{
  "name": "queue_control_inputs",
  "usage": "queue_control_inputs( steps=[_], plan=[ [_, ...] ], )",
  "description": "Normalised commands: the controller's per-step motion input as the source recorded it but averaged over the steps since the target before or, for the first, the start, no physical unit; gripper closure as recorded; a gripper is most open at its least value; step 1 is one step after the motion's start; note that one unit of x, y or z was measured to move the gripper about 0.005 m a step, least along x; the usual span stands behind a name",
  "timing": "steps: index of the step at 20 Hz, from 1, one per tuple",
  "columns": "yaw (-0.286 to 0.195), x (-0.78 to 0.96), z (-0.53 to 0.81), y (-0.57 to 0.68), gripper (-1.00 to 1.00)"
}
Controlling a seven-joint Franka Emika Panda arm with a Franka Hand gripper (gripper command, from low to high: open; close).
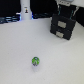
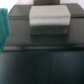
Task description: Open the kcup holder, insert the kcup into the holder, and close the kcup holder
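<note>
The kcup holder [image 1: 64,26] is a black boxy unit at the exterior view's upper right, with two front panels carrying grey handles. Both panels look shut. The arm reaches down from behind it, and my gripper [image 1: 65,13] sits just above its top, too blurred to read. In the wrist view the holder [image 2: 45,50] fills the frame, with a grey rectangular handle [image 2: 49,18] very close. A teal fingertip [image 2: 4,27] shows at the edge. The kcup [image 1: 35,61], a small pod with a green and white top, lies alone on the white table, well away from the gripper.
A white upright object [image 1: 26,10] stands at the back of the table [image 1: 20,45]. Dark items [image 1: 7,19] line the back on the exterior view's left.
</note>
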Motion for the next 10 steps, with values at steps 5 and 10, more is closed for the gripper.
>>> queue_control_inputs(
  steps=[5,10],
  plan=[
    [-0.057,-0.11,-0.41,0.18,-1.00],
    [-0.027,-0.25,-0.37,0.08,-1.00]
  ],
)
